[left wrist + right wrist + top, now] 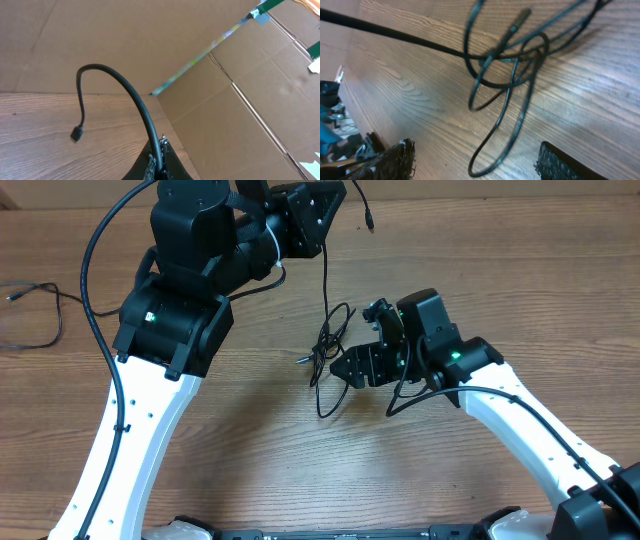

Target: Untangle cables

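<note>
Wood-grain table (pixel 250 450) is carrying the whole scene. At its far left edge, one loose cable (pixel 40 287) is lying alone in an open curve, well apart from the others, with its small plug (pixel 12 297) near the edge.

Next, the left arm (pixel 170 310) is reaching toward the top middle of the table. The left gripper (pixel 318 235) is clamping fully on the held cable (pixel 135 100). In the left wrist view this cord is coming up from between the closed fingers (pixel 150 167), arching over to the left and hanging down, and its dark connector (pixel 76 134) is dangling above the wood. A cardboard wall (pixel 225 125) is standing behind it.

From that gripper the same cord is dropping down to the tangle of cables (pixel 325 360), which is hanging above the table near the middle, between the two arms. The right wrist view is showing several thin loops (pixel 505 65) crossing over one another there.

Just right of the tangle, the right gripper (pixel 340 367) is standing wide open and gripping nothing. Its two fingers (pixel 395 160) are well apart, and the lowest loop is hanging between them. The right arm (pixel 520 420) is stretching away to the lower right.
</note>
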You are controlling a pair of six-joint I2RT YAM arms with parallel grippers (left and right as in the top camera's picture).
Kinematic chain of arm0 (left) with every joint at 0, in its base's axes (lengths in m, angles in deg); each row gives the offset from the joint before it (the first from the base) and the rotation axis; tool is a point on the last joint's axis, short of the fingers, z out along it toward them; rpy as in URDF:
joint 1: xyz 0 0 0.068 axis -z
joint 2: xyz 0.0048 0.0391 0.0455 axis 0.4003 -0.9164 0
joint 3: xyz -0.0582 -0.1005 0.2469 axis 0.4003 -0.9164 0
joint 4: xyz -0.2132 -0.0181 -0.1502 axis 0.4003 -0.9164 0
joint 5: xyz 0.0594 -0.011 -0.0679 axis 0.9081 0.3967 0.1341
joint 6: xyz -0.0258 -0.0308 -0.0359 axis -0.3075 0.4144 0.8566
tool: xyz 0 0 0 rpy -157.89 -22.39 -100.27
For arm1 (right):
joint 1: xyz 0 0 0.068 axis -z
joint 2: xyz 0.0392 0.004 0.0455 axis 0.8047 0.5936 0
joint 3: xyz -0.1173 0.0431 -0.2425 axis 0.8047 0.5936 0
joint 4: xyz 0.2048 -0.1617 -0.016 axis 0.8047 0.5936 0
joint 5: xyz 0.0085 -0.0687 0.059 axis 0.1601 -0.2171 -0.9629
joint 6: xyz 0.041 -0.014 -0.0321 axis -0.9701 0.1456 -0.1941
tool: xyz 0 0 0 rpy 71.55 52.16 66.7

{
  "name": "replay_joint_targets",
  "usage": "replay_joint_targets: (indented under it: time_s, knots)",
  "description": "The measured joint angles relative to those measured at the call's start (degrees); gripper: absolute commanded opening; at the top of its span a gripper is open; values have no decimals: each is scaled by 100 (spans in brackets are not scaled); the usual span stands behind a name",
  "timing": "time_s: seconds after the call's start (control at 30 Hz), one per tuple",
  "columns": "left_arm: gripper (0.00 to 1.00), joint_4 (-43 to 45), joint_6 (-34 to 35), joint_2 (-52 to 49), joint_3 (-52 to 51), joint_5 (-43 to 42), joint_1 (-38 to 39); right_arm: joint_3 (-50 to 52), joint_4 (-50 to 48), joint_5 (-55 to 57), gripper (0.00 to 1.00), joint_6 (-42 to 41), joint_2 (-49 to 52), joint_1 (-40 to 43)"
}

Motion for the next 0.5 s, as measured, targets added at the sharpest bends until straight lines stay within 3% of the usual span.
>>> replay_joint_targets:
  time_s: [0.17,0.2,0.23,0.37,0.4,0.5]
  knots:
    - [4,2,0,0,0,22,0,256,-413,319,66,-417,35,-306]
    - [4,0,0,0,0,20,0,326,-470,411,61,-566,72,-372]
    - [4,0,0,0,0,22,0,426,-553,584,54,-791,149,-461]
    - [4,2,0,0,0,22,0,610,-890,1193,8,-1381,555,-693]
    - [4,0,0,0,0,22,0,629,-1003,1355,4,-1449,667,-737]
    - [4,0,0,0,0,22,0,636,-1239,1958,4,-1620,866,-791]
